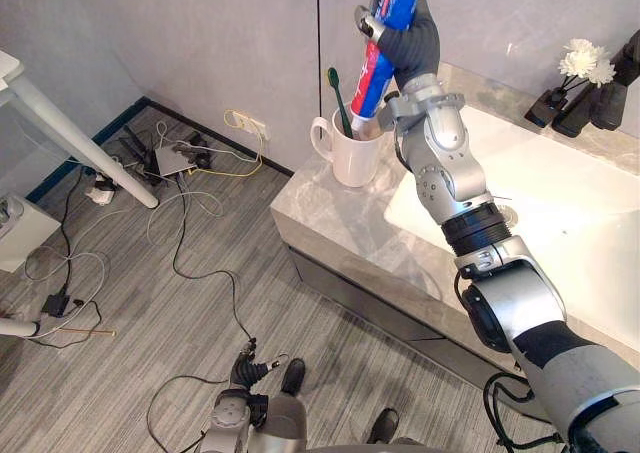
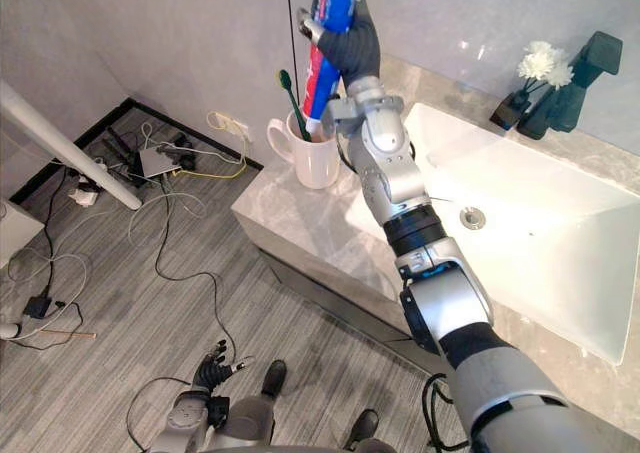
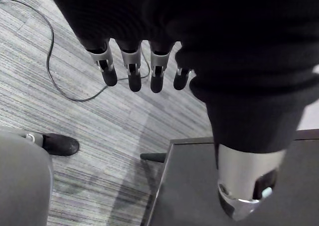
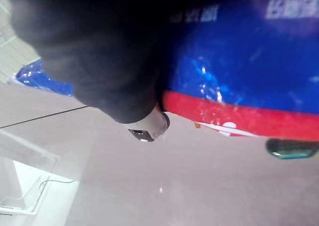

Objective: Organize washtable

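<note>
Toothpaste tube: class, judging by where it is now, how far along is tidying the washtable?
Done: the green toothbrush stands in the white mug. In hand: the right hand is curled round the toothpaste tube, its lower end at the mug's mouth. To do: probably lower it fully and let go. The left hand hangs open near the floor.

- We see a toothpaste tube (image 1: 373, 78) in blue, with a red band and white patches.
- The mug (image 1: 355, 158) is plain white and the toothbrush (image 1: 340, 101) in it is dark green.
- The countertop (image 1: 330, 223) is pale grey veined marble.
- At two o'clock we see white flowers (image 1: 587, 61) and a black faucet (image 2: 585, 68).
- At eight o'clock the floor (image 1: 150, 313) has grey streaked planks.
</note>
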You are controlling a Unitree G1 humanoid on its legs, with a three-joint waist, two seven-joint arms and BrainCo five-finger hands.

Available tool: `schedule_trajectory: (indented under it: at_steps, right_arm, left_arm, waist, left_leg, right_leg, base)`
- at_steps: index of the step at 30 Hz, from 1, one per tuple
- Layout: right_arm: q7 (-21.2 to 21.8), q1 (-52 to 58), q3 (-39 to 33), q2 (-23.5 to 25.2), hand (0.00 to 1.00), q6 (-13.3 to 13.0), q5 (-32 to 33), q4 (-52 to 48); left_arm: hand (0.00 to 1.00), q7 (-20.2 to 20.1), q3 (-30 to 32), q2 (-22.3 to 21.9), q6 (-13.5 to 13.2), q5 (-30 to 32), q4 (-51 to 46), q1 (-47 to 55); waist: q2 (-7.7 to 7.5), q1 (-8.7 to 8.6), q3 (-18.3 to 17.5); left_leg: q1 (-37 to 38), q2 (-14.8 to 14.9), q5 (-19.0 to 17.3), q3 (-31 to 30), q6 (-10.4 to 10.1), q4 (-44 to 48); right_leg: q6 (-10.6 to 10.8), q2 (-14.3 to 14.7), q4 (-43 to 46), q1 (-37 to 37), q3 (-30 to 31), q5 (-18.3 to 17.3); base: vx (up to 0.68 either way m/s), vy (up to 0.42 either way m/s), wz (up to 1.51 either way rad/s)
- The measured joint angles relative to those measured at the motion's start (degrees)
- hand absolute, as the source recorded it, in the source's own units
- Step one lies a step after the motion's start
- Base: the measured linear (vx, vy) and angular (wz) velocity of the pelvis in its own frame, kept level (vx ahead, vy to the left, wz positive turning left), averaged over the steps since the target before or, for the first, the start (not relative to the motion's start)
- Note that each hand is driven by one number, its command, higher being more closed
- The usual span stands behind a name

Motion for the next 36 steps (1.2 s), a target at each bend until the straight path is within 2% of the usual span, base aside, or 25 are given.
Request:
schedule_trajectory:
  at_steps: [14, 15, 36]
  right_arm:
    - [0.0, 0.1, 0.0, 0.0, 1.00, 0.0, -0.3, 0.0]
    - [0.0, 0.1, 0.0, 0.0, 0.00, 0.0, -0.5, 0.0]
    - [-0.2, 0.7, -0.1, 0.2, 0.00, 0.0, -1.9, -0.2]
  left_arm:
    - [0.00, 0.0, 0.0, 0.1, 0.0, -0.2, 0.0, -0.6]
    - [0.00, 0.0, 0.0, 0.1, 0.0, -0.2, 0.0, -0.6]
    - [0.00, 0.1, 0.0, 0.1, 0.1, -0.6, 0.0, -0.6]
  waist:
    - [-0.35, -0.01, 1.0]
    - [-0.35, -0.01, 1.0]
    - [-0.31, -0.05, 1.0]
  left_leg:
    - [-0.6, -0.1, 0.0, 0.0, 0.0, 0.0]
    - [-0.6, -0.1, 0.0, 0.0, 0.0, 0.0]
    - [-0.4, 0.0, 0.0, 0.2, 0.0, 0.1]
  right_leg:
    - [0.3, -0.2, 1.4, -1.1, 0.0, -0.7]
    - [0.3, -0.2, 1.4, -1.1, 0.0, -0.7]
    - [0.1, -0.3, 1.5, -1.0, 0.4, -0.8]
  base:
    - [0.00, 0.000, 0.00]
    - [0.00, 0.000, 0.00]
    - [0.00, 0.000, 0.00]
